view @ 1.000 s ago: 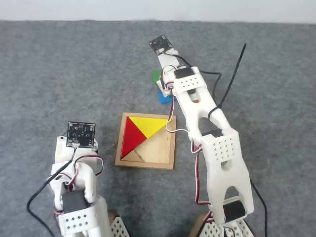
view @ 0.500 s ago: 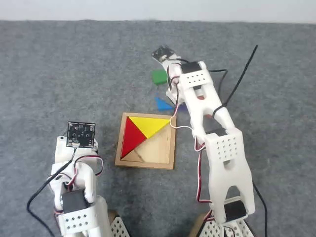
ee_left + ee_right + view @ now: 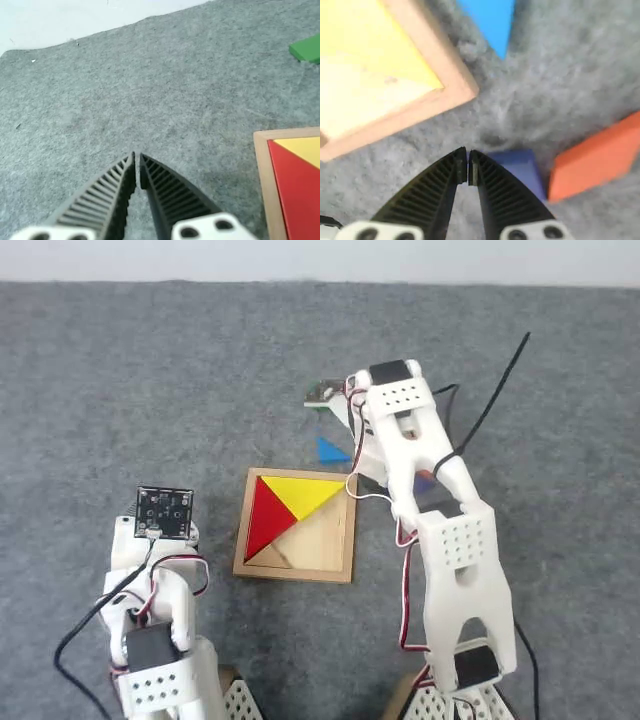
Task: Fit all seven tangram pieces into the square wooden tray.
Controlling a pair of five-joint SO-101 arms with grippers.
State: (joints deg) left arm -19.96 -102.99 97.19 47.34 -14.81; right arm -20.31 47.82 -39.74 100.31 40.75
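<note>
The square wooden tray [image 3: 242, 540] lies mid-table holding a red triangle [image 3: 265, 515], a yellow triangle [image 3: 300, 492] and a pale tan triangle [image 3: 268, 557] in its near left corner. A light blue triangle [image 3: 330, 449] lies just beyond the tray. My right arm [image 3: 405, 430] hangs over the felt off the tray's far right corner. My right gripper [image 3: 468, 165] is shut and holds nothing, its tips just above a dark blue piece [image 3: 520, 167], with an orange piece [image 3: 595, 155] beside that. My left gripper [image 3: 136, 172] is shut and holds nothing over bare felt left of the tray [image 3: 262, 175].
A green piece [image 3: 307, 48] lies on the felt beyond the tray. The tray corner [image 3: 455, 80] and the light blue triangle [image 3: 492, 20] sit close ahead of the right gripper. Grey felt stretches open to the left and far side. A black cable trails right of the right arm.
The right arm has drawn back from the green and light blue pieces and swung right, toward the tray's far right corner, uncovering the light blue triangle. The left arm has not moved.
</note>
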